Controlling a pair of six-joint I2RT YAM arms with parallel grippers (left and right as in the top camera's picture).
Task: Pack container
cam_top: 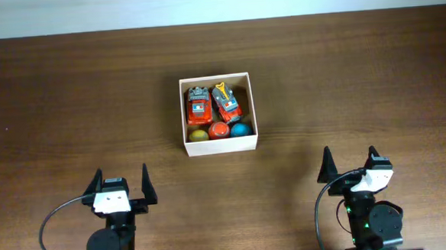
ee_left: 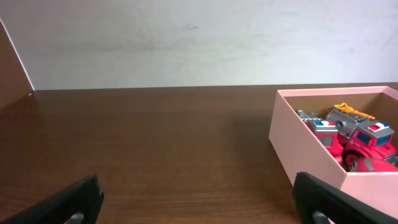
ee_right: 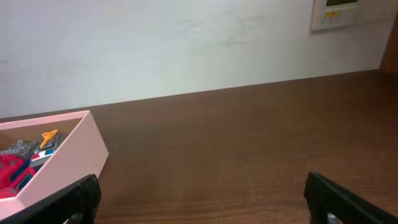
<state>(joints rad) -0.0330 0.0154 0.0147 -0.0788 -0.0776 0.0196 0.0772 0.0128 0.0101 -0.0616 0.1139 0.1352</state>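
The container (cam_top: 220, 145) is a small square pale pink box at the table's middle. It holds two red toy trucks (cam_top: 199, 104) (cam_top: 226, 100) at the back and three balls at the front: yellow-green (cam_top: 199, 135), red-orange (cam_top: 219, 130) and blue (cam_top: 240, 129). The box also shows at the right of the left wrist view (ee_left: 311, 155) and at the left of the right wrist view (ee_right: 62, 158). My left gripper (cam_top: 120, 182) (ee_left: 199, 202) is open and empty, near the front edge left of the box. My right gripper (cam_top: 349, 162) (ee_right: 202, 199) is open and empty, at the front right.
The dark wooden table (cam_top: 68, 95) runs to a pale wall at the back (ee_left: 186, 43). A white wall panel (ee_right: 336, 14) hangs at the upper right in the right wrist view. Black cables loop by both arm bases.
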